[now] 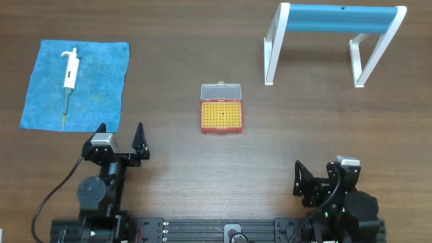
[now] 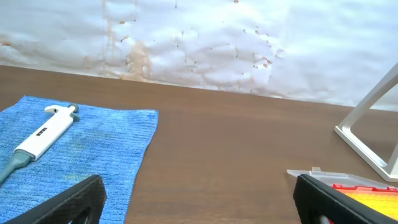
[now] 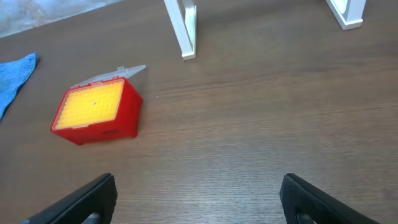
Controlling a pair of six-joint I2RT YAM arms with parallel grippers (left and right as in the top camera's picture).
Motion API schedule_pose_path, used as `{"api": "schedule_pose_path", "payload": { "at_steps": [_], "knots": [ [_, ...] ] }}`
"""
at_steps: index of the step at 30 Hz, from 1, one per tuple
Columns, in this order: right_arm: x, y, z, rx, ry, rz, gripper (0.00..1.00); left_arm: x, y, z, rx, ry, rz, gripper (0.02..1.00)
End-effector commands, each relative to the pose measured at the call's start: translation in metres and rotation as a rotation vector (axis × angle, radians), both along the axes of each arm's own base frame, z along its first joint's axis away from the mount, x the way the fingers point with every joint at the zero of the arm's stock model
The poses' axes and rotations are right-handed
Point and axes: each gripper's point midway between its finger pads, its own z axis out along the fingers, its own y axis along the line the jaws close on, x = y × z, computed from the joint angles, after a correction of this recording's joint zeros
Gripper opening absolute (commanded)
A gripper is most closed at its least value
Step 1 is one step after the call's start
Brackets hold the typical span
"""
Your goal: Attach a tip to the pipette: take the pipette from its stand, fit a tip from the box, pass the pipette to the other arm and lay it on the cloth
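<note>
Pipette (image 1: 69,71) lies flat on the blue cloth (image 1: 101,81) at far left, plunger end pointing far, shaft pointing near, with a thin yellowish tip (image 1: 65,116) seated on its end; the whole length rests inside the cloth's edges. Judged from this layout, the final placement is done. Stand (image 1: 337,18) at far right carries nothing, consistent with the pipette having left it. Tip box (image 1: 221,116) sits mid-table, its clear lid folded back on the far side and the yellow rack exposed for access. Left gripper (image 1: 120,129) is just near of the cloth's near right corner, fingers spread wide, holding nothing. Right gripper (image 3: 198,190) is well above bare wooden table (image 1: 202,182) at near right, well apart from the box, fingers likewise wide and unloaded. Both arms look parked close to their bases.
</note>
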Motion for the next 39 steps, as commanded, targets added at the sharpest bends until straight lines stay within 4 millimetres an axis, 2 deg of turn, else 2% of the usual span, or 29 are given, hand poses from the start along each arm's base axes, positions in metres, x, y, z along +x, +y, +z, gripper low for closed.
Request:
{"api": "schedule_pose_path", "payload": {
  "at_steps": [1,20,22,25,27,29,33,36,39],
  "knots": [
    [0.001,-0.003,-0.001,-0.018,0.0,-0.009,0.847,0.0,0.003,-0.001,0.017,0.001,0.017,0.976],
    [0.001,-0.003,-0.001,-0.019,-0.001,-0.009,0.847,0.0,0.003,-0.001,0.017,0.001,0.017,0.976],
    [0.003,-0.017,-0.001,-0.068,-0.007,-0.073,0.847,0.0,0.003,-0.001,0.017,0.001,0.017,0.976],
    [0.023,-0.018,0.019,-0.087,-0.133,-0.077,0.847,0.0,0.003,-0.001,0.017,0.001,0.017,0.976],
    [0.047,-0.02,0.04,-0.228,-0.301,-0.038,0.847,0.0,0.003,-0.001,0.017,0.001,0.017,0.976],
    [0.065,-0.018,0.048,-0.353,-0.423,0.0,0.847,0.0,0.003,-0.001,0.017,0.001,0.017,0.976],
    [0.086,-0.014,0.036,-0.356,-0.542,-0.003,0.847,0.0,0.003,-0.001,0.017,0.001,0.017,0.976],
    [0.093,-0.013,0.026,-0.354,-0.592,-0.009,0.847,0.0,0.003,-0.001,0.017,0.001,0.017,0.976],
    [0.096,-0.013,0.009,-0.355,-0.562,-0.003,0.847,0.0,0.003,-0.001,0.017,0.001,0.017,0.976]
  ]
}}
